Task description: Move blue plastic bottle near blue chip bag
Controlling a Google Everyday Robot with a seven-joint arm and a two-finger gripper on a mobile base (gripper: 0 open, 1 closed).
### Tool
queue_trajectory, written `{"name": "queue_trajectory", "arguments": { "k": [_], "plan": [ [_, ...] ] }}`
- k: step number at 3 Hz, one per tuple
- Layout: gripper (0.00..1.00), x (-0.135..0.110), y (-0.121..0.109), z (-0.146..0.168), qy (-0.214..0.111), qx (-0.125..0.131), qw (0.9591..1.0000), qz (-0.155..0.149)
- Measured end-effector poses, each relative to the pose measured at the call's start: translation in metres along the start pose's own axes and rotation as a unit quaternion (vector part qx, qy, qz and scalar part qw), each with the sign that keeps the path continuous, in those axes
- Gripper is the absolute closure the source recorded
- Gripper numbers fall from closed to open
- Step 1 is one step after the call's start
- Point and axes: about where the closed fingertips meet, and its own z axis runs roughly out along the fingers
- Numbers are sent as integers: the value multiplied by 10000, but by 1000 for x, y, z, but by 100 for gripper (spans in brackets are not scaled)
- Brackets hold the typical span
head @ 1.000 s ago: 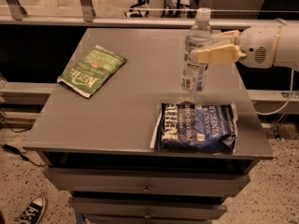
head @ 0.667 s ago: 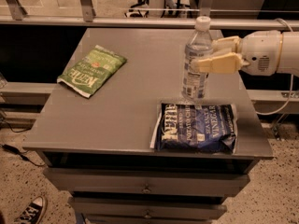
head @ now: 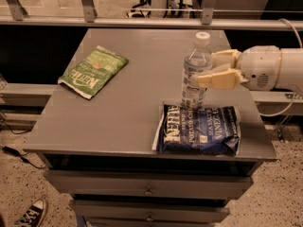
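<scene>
Water bottle (head: 194, 65): clear, white cap, upright, just behind blue chip bag (head: 199, 129)
Gripper (head: 201, 72): clamped on its middle, near desk's (head: 118, 103) right edge

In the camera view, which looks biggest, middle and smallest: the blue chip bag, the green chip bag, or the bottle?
1. blue chip bag, though it lies nearest the camera.
2. green chip bag.
3. blue plastic bottle, the slimmest; the gripper is at its side, on the view's right.
</scene>
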Motion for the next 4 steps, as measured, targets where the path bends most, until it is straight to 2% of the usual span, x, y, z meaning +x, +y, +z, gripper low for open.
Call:
{"name": "queue_trajectory", "arguments": {
  "k": [2,4],
  "plan": [
    [100,6,-2,10,-2,-100,9997,-231],
    [54,14,-3,12,85,-107,9996,-228]
  ]
}}
